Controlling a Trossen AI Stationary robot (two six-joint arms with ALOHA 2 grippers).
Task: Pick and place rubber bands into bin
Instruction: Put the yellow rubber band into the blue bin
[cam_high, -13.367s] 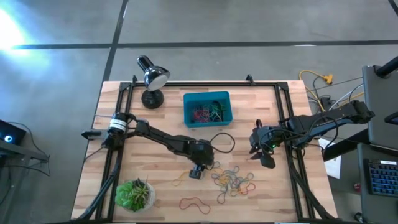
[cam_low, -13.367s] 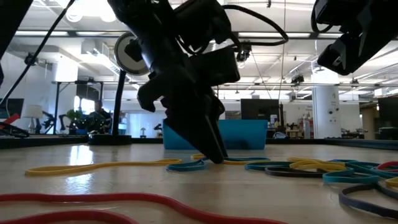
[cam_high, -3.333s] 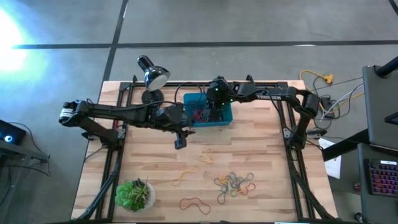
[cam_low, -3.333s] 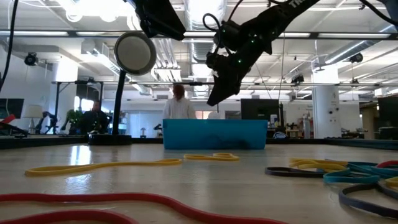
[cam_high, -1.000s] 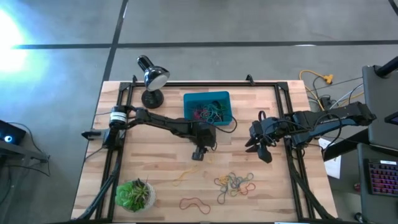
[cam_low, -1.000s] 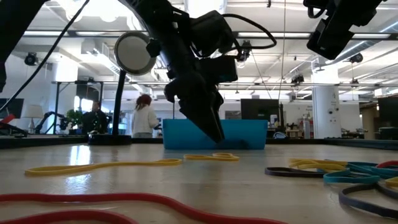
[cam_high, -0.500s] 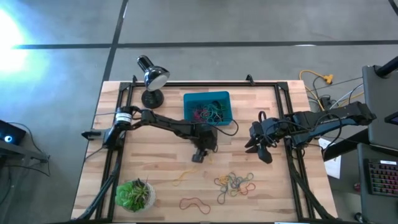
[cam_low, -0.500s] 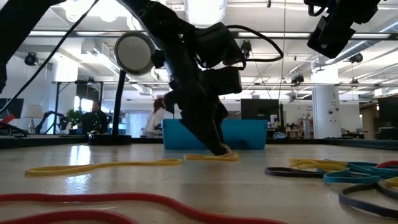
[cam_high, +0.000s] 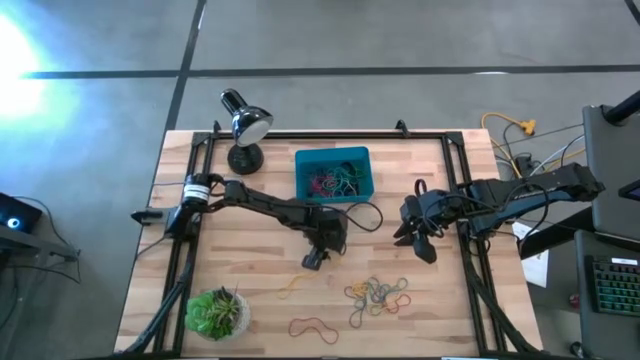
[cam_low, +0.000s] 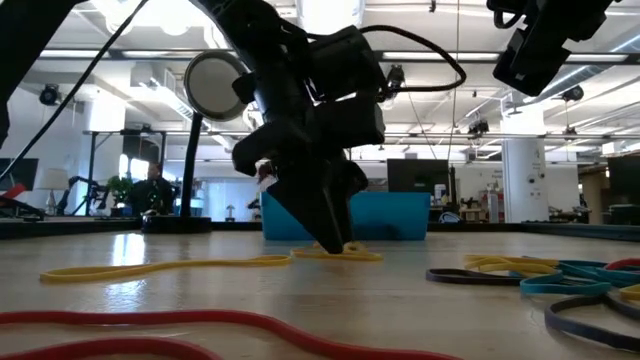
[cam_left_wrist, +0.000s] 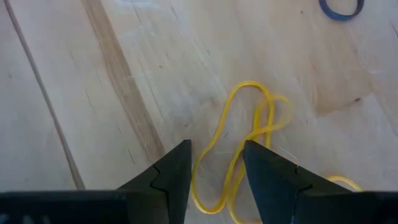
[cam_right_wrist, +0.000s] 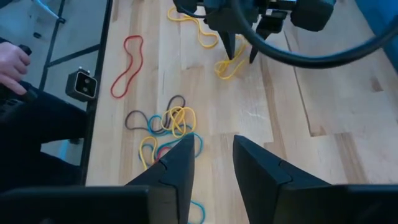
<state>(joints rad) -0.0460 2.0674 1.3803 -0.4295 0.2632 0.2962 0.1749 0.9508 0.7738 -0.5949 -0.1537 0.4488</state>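
My left pincer (cam_left_wrist: 214, 168) stands open over the yellow rubber band (cam_left_wrist: 252, 134) on the worktop, at six o'clock from the bin (cam_high: 333, 173). The band's long axis runs between my fingers.

Bright white glare washes the grey concrete floor (cam_high: 25, 45) at the high view's upper left. In the low view, glowing ceiling light strips (cam_low: 90, 52) backlight the arms into silhouettes, and the nearest red rubber loop (cam_low: 200, 325) is blurred.

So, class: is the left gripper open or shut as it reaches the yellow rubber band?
Open. The left gripper has its two fingers apart, straddling the yellow rubber band on the table.
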